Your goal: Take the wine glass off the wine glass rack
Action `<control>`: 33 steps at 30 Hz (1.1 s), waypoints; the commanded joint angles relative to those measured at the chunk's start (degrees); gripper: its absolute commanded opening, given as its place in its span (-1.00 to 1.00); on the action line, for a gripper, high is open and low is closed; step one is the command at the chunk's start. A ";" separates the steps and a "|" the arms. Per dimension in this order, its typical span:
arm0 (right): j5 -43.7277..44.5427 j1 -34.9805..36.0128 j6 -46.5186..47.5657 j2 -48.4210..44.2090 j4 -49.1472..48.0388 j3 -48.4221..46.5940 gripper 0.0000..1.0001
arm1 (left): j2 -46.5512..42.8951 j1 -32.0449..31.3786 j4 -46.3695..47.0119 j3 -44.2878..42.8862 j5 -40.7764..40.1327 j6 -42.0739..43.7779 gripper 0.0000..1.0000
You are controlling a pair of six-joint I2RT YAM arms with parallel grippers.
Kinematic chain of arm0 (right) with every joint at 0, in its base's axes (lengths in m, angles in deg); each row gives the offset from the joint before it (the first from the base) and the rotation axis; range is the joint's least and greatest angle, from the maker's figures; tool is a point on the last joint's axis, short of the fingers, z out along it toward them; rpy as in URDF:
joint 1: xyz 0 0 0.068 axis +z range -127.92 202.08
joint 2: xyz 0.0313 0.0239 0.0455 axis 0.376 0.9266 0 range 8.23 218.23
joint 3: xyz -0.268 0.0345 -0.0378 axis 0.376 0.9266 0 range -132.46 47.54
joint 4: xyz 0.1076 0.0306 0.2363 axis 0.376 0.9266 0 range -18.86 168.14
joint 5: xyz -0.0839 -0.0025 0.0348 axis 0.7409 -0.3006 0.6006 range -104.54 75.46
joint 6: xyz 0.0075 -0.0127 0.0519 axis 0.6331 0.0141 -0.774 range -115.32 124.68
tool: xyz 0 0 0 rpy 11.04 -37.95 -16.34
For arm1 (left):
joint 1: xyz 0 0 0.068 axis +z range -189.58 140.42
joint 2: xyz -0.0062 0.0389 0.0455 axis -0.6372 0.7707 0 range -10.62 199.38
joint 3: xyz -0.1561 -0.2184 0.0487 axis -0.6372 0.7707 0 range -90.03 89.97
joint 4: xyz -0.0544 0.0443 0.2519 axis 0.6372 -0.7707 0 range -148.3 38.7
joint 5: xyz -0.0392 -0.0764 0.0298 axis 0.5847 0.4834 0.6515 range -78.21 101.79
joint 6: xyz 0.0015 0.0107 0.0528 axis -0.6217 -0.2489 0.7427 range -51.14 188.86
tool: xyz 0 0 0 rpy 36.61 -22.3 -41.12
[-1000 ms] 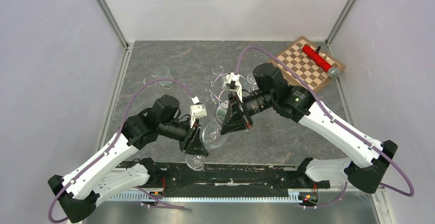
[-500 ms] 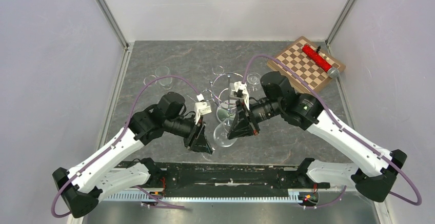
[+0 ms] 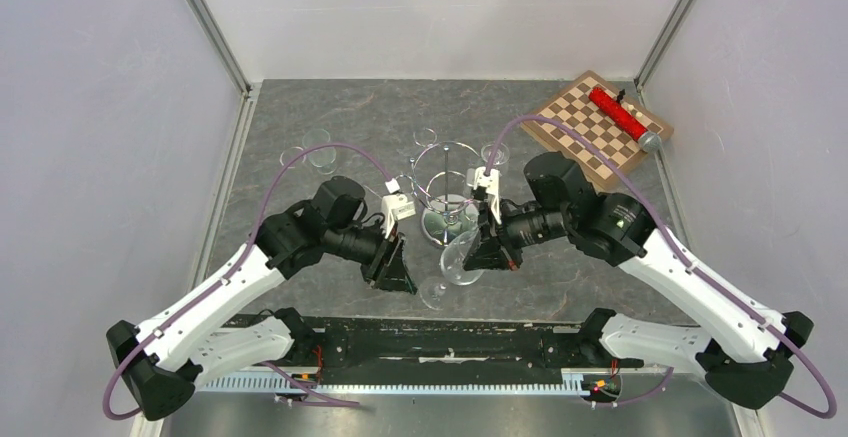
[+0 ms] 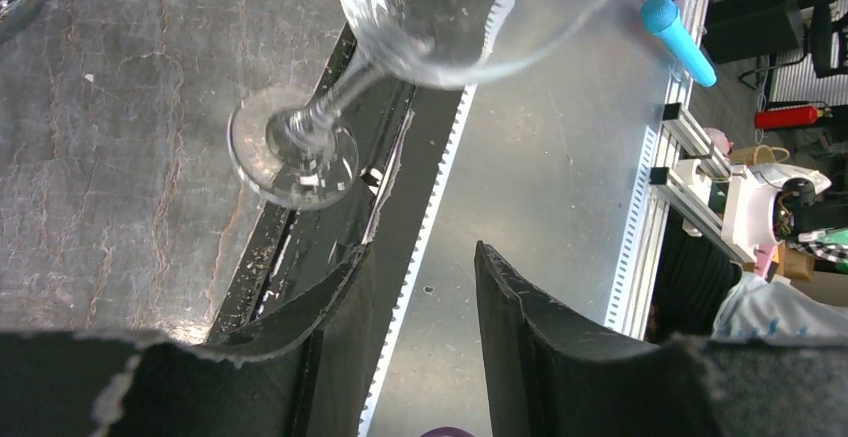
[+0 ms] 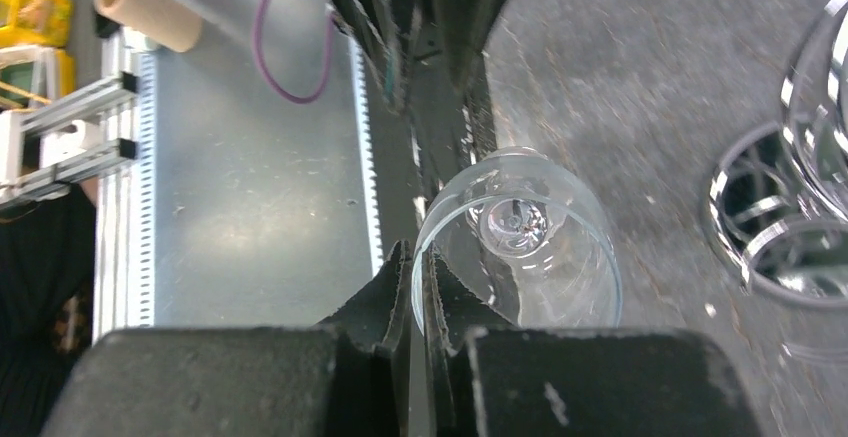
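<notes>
1. The jaws of my right gripper (image 5: 418, 269) are pinched shut on the thin rim of the clear round-bowled wine glass (image 5: 520, 247).
2. The jaws of my left gripper (image 4: 422, 257) stand half open, holding nothing.
3. The glass hangs tilted, apart from the shiny chrome wire rack (image 3: 441, 224).
4. I think I should go slow and squeeze softly, so the rim does not slip.

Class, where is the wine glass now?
Top view, centre: the wine glass hangs just nearside of the rack, rim pinched by the right end effector.
</notes>
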 commanded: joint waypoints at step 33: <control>44.38 -27.21 -1.57 5.54 0.25 -3.97 -1.00 | -18.54 -0.05 8.96 6.10 -20.15 -4.30 -0.07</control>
